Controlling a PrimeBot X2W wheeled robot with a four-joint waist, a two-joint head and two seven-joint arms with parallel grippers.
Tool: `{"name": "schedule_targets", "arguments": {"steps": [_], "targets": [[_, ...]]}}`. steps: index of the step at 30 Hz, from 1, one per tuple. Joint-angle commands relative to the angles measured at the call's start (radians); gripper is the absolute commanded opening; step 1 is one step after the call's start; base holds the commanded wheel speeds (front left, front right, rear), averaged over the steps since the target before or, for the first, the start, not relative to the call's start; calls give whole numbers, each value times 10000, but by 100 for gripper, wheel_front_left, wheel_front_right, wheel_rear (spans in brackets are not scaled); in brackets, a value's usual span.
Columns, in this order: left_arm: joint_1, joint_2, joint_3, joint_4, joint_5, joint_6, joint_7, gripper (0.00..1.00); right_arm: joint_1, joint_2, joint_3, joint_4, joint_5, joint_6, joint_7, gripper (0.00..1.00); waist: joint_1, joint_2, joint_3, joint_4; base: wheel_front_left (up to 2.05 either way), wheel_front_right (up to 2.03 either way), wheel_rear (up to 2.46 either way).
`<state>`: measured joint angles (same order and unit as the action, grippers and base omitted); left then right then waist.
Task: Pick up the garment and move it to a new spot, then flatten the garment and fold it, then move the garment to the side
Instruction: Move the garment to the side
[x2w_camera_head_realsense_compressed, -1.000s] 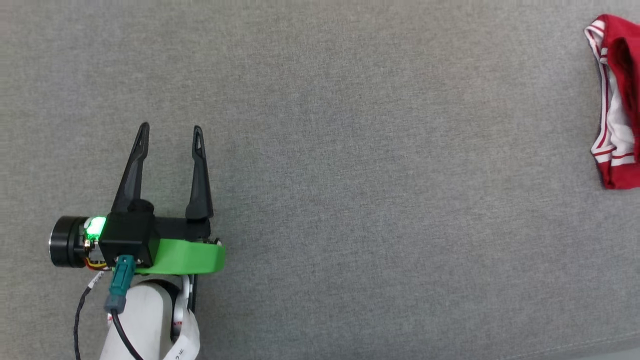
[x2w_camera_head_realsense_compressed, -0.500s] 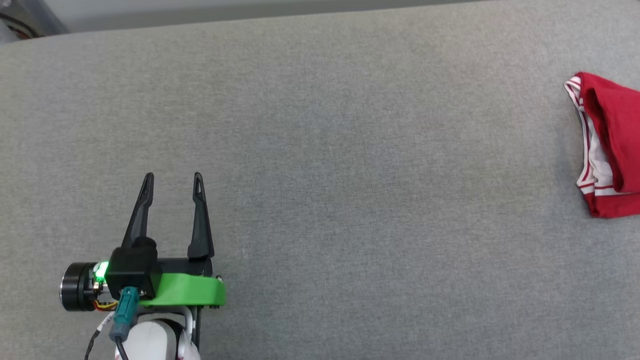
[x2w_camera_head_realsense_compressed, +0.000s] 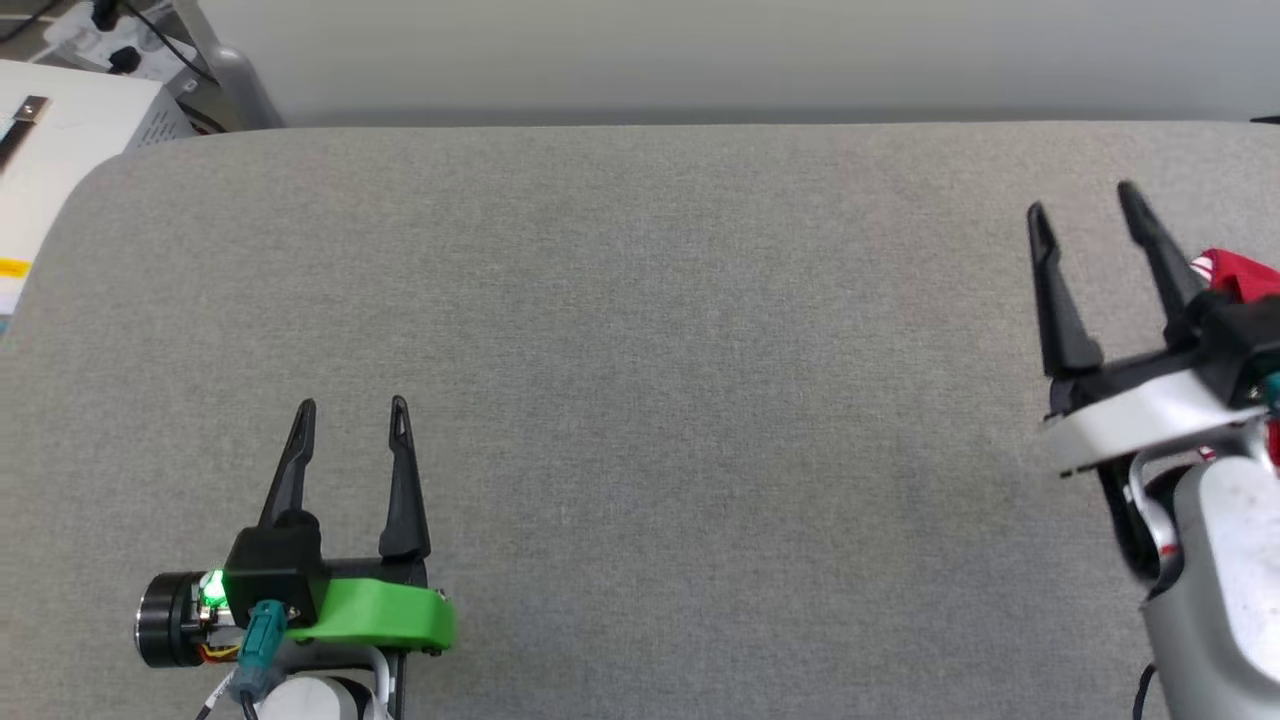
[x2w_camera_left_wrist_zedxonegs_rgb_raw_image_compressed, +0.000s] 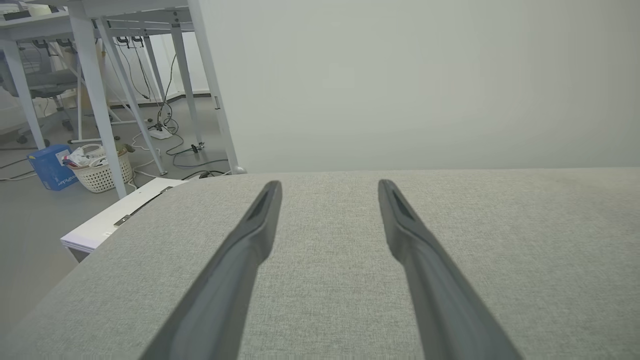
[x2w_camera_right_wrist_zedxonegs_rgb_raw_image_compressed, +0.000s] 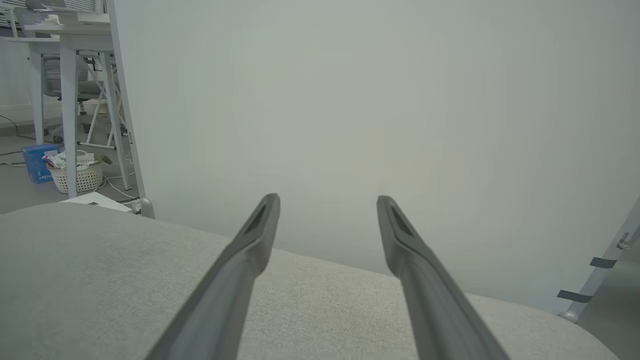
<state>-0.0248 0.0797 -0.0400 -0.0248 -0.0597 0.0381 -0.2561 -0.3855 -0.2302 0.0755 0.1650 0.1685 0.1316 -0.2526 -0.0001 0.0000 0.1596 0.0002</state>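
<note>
Both jaws: spread wide, nothing between the fingers on either arm.
Left gripper: 7 o'clock in head view, fingers pointing to 12, above bare grey cushion. Green bracket at its base, green LED lit.
Right gripper: 3 o'clock in head view, fingers leaning slightly toward 11, white bracket under them.
Garment: 3 o'clock at the frame's right edge, on the cushion. Red with a sliver of striped trim showing. Mostly hidden behind the right gripper's body, but not in contact with it. No lettering visible.
Left wrist view: left gripper over the cushion, pale wall at 12. White table legs, wicker basket and blue box on the floor at 10.
Right wrist view: right gripper over the cushion's far edge, same pale wall ahead.
Head view 11 o'clock: white cabinet just off the cushion corner.
</note>
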Motion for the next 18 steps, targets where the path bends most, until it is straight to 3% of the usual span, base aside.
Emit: {"name": "schedule_targets", "arguments": {"steps": [1, 9, 18], "targets": [[153, -57, 15, 82, -119, -63, -57, 100, 410, 168, -12, -129, -90, -9, -87, 100, 1, 0, -391, 336, 0, 0, 0], [500, -112, 58, 299, -244, -175, -57, 100, 2482, 1151, -190, -522, -170, -9, -90, 100, 1, 0, -856, 341, 0, 0, 0], [891, -158, 90, 448, -376, -313, -57, 100, 3888, 1508, -700, -1238, -282, -9, -90, 100, 1, 0, -1176, 127, 0, 0, 0]]}}
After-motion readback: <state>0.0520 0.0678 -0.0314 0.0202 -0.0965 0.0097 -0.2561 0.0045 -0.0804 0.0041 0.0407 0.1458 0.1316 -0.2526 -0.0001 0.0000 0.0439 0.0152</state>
